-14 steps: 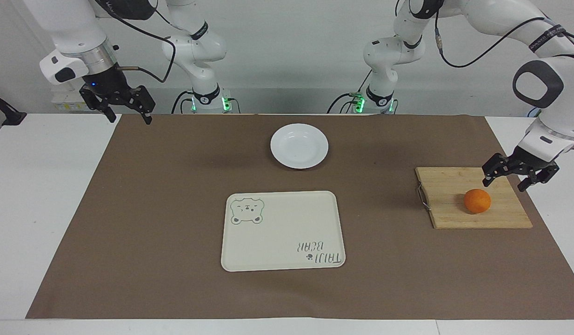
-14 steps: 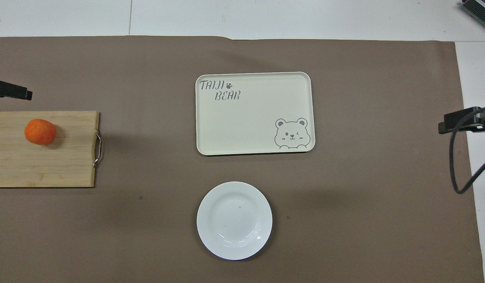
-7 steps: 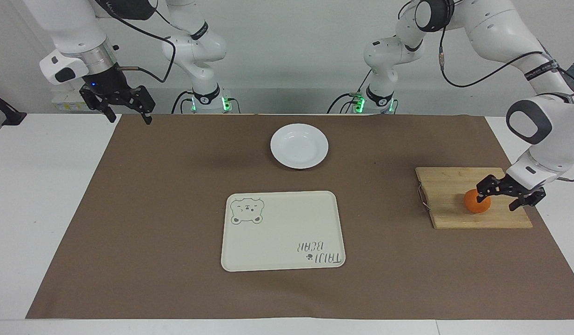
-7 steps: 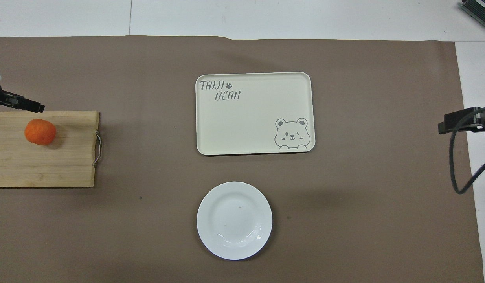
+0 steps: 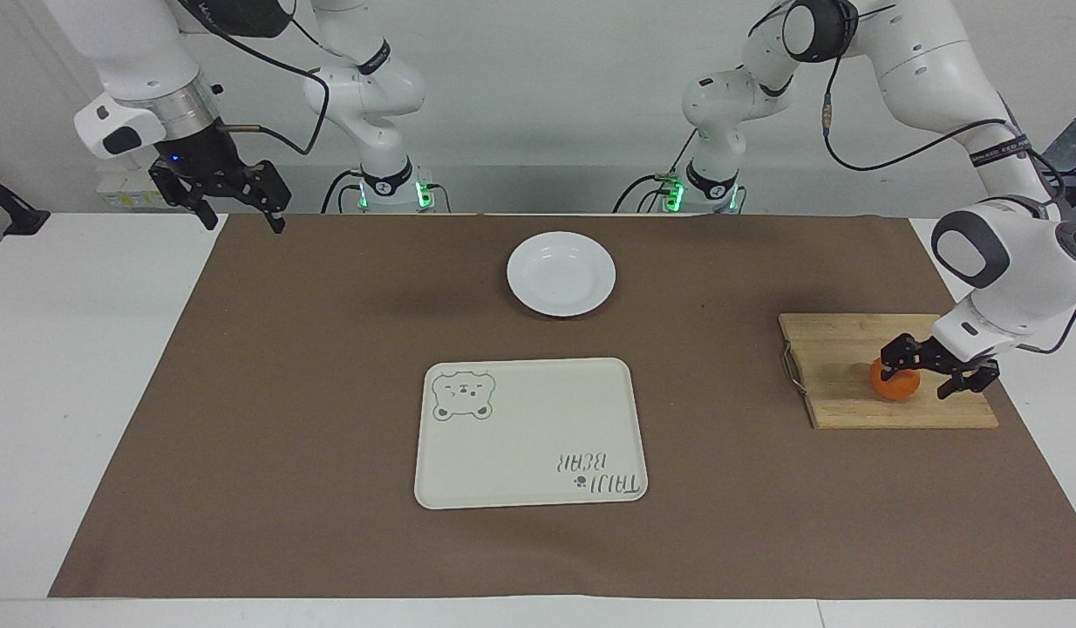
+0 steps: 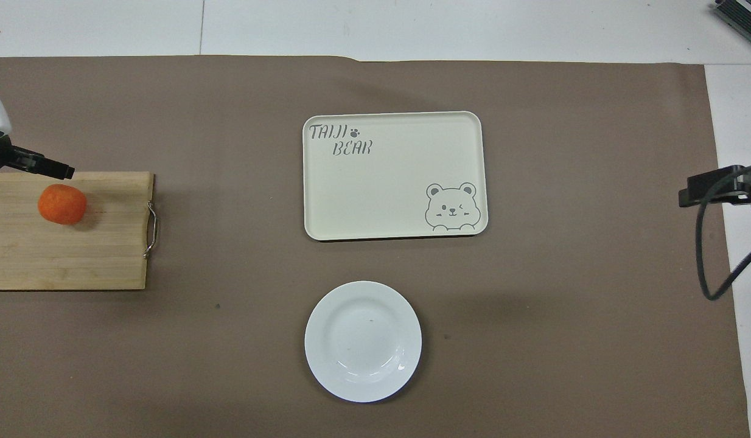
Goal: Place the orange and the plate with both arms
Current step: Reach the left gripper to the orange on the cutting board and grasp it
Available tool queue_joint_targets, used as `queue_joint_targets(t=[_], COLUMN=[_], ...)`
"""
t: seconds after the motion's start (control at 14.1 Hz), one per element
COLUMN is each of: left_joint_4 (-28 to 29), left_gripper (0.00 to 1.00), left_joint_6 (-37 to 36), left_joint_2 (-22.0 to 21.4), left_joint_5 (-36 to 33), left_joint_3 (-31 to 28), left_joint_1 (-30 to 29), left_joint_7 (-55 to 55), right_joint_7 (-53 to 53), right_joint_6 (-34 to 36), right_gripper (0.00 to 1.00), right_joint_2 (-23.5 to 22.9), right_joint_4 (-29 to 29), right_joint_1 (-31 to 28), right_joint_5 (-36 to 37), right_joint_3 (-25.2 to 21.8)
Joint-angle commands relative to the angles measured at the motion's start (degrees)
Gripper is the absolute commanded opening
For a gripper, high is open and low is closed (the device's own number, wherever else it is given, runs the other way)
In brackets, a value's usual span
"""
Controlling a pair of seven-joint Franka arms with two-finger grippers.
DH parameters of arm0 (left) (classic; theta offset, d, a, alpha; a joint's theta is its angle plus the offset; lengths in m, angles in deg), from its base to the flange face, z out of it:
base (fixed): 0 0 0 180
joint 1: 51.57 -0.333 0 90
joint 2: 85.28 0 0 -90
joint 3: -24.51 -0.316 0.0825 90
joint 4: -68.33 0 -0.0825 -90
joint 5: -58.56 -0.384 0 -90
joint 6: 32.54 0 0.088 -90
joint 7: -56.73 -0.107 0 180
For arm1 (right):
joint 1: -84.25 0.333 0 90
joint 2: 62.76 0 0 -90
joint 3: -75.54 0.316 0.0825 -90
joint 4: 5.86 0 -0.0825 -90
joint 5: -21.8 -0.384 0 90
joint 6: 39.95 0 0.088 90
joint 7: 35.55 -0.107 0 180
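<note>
The orange (image 5: 894, 385) lies on a wooden cutting board (image 5: 839, 371) at the left arm's end of the table; it also shows in the overhead view (image 6: 62, 204). My left gripper (image 5: 918, 381) is open and low over the orange, one finger at the fruit's top, the other beside it over the board. Whether it touches the orange I cannot tell. One of its fingers (image 6: 47, 168) shows in the overhead view. The white plate (image 5: 561, 273) sits empty mid-table, near the robots; it also shows in the overhead view (image 6: 363, 340). My right gripper (image 5: 234, 209) is open and waits, raised over the brown mat's corner.
A cream tray with a bear drawing (image 5: 529, 436) lies farther from the robots than the plate; it also shows in the overhead view (image 6: 394, 182). The cutting board (image 6: 65, 255) has a metal handle toward the table's middle. A brown mat (image 5: 285, 392) covers the table.
My left gripper has come down from above the board's edge to the orange. The orange, the plate and the right arm have not moved.
</note>
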Motion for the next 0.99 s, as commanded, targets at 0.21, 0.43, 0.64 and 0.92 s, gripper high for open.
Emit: queue_joint_targets(t=[0.21, 0.43, 0.64, 0.92], left_joint_4=[6.9, 7.3, 6.9, 6.6], left_gripper=[1.0, 0.59, 0.0, 0.0], left_joint_6=[4.8, 4.2, 3.4, -2.9], left_joint_2=[-2.5, -2.8, -3.7, -9.9], left_joint_5=[0.3, 0.3, 0.3, 0.3], left_joint_3=[0.2, 0.2, 0.2, 0.5], left_joint_1=[-0.7, -0.8, -0.2, 2.6], left_joint_7=[-0.9, -0.6, -0.6, 0.7], right_joint_7=[-1.4, -1.4, -1.4, -1.4], right_joint_6=[0.3, 0.3, 0.3, 0.3], right_gripper=[1.0, 1.0, 1.0, 1.0], right_joint_2=[0.8, 0.8, 0.8, 0.8], right_joint_4=[0.9, 0.9, 0.9, 0.9], right_joint_1=[-0.1, -0.1, -0.1, -0.1], right_joint_5=[0.6, 0.6, 0.6, 0.6], right_joint_3=[0.4, 0.3, 0.4, 0.4])
